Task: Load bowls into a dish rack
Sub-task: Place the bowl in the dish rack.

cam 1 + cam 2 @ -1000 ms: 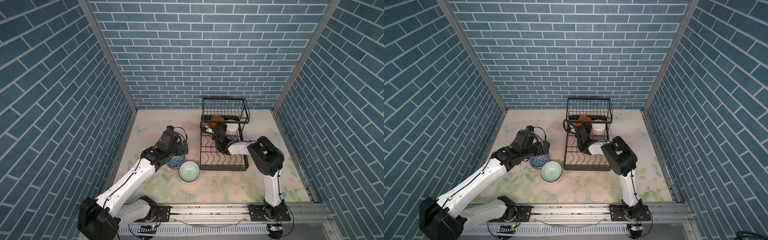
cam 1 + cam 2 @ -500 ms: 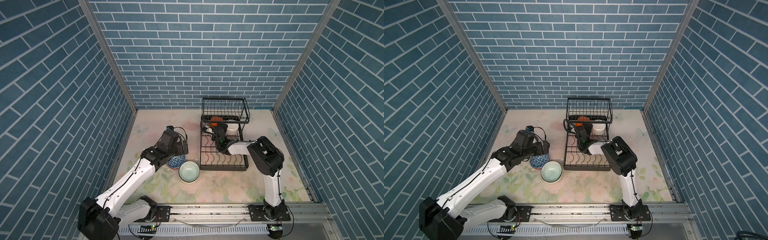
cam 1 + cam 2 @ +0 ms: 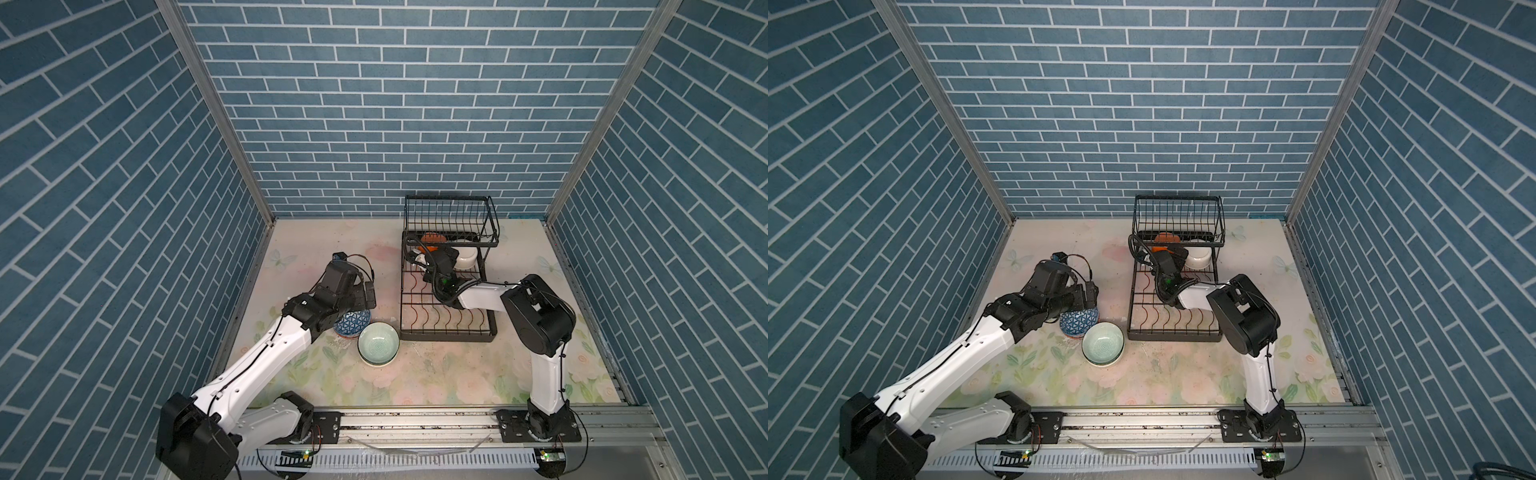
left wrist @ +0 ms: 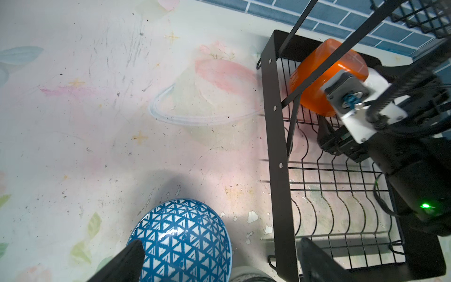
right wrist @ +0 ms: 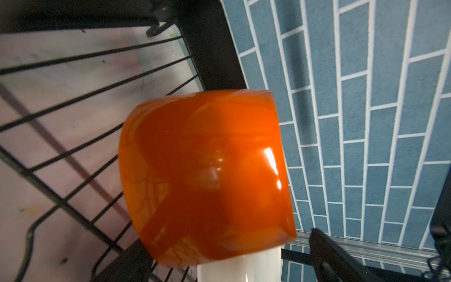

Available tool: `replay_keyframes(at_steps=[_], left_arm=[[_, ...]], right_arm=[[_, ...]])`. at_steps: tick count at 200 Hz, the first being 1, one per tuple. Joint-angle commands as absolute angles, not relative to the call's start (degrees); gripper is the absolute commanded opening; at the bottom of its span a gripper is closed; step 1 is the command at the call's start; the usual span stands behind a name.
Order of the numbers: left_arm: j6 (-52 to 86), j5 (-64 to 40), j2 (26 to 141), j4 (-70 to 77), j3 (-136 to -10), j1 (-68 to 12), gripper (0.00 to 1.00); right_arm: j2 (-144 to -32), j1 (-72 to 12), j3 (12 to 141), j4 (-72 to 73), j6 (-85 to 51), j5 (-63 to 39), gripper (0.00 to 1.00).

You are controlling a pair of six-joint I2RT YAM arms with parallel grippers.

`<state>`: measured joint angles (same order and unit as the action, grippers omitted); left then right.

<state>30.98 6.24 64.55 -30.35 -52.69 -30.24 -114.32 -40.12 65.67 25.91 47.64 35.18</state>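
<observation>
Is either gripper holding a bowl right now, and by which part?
Nothing is held. Left gripper open over the blue-patterned bowl; right gripper open beside the orange bowl in the dish rack.

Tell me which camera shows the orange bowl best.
The right wrist view: the orange bowl is large in the middle of the frame, lying on its side in the rack. The left wrist view shows it partly behind rack bars; both top views show only small slivers.

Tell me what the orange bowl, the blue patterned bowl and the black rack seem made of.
Orange bowl: probably glazed ceramic, glossy; sharp bright highlights on its wall.
Blue patterned bowl: likely glazed ceramic; shiny glare over painted white triangles.
Dish rack: looks like black-coated metal, matte; thin bent wires and a flat riveted frame.
</observation>
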Motion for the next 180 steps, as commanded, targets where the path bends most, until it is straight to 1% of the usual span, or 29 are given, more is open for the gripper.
replay_keyframes(at_steps=[1,72,113,142,180], left_arm=[[31.5,6.9,65.5,-32.5,-54.2,-29.8,0.99],[32.4,6.6,66.2,-32.9,-54.7,-29.8,1.00],[32.9,6.9,66.4,-34.0,-55.0,-29.8,1.00],[33.6,6.7,66.9,-35.3,-55.4,-29.8,1.00],[35.9,6.4,67.5,-36.7,-55.5,-29.9,1.00]], right_arm=[[-111.0,-40.5,63.6,24.8,43.1,34.4,0.99],[-109.9,-40.9,62.4,21.1,40.1,32.4,0.99],[-106.9,-41.9,61.1,17.3,35.2,31.2,0.98],[-103.4,-42.3,60.4,12.4,27.4,30.2,0.98],[-99.3,-42.4,60.4,2.9,11.6,27.7,0.97]])
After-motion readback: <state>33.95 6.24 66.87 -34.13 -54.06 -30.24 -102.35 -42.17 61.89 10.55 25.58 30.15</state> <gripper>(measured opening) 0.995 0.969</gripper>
